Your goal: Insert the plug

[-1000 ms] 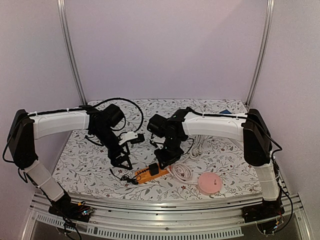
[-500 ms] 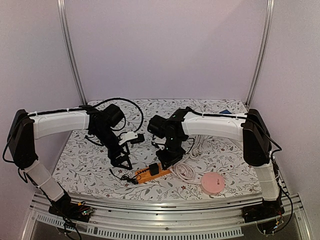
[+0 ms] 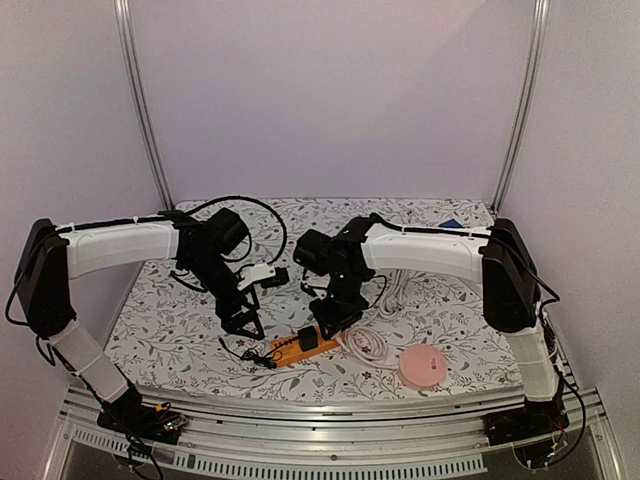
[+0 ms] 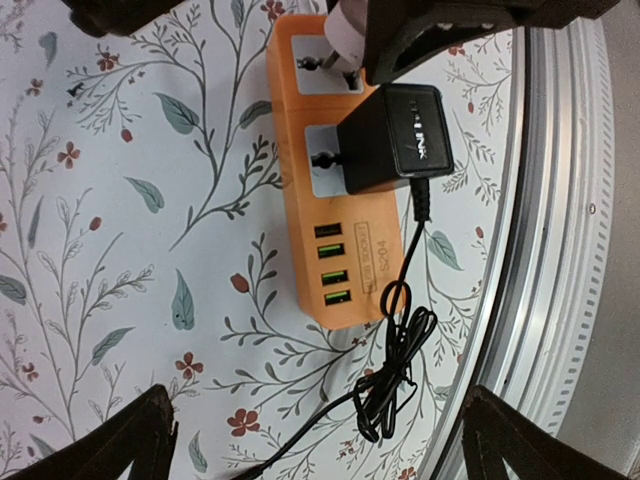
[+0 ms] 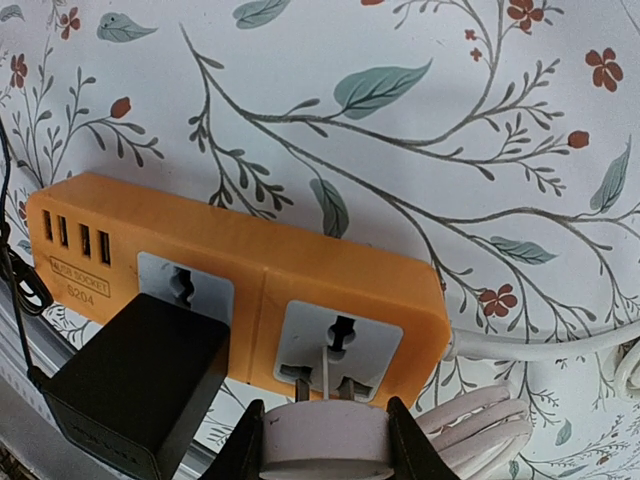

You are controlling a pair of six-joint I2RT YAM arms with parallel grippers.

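An orange power strip [image 3: 290, 348] lies on the flowered table near the front edge. A black adapter [image 3: 307, 338] sits in one of its sockets. My right gripper [image 3: 335, 315] is shut on a round white plug [image 5: 325, 440]. The plug's prongs touch the flat slots of the strip's free socket [image 5: 335, 345], and its body stands a little off the socket face. My left gripper [image 4: 320, 445] is open and empty above the strip's USB end [image 4: 335, 270]. A bundled black cable [image 4: 395, 385] lies on the table below its fingers.
A coiled white cord [image 3: 365, 345] lies right of the strip and runs to a pink round disc [image 3: 421, 367]. The strip's own white lead [image 5: 540, 345] leaves its right end. The metal table rail [image 4: 560, 250] runs close beside the strip.
My right gripper has shifted slightly with the plug over the strip, and the pink disc and cord have moved a little. The left arm has not moved.
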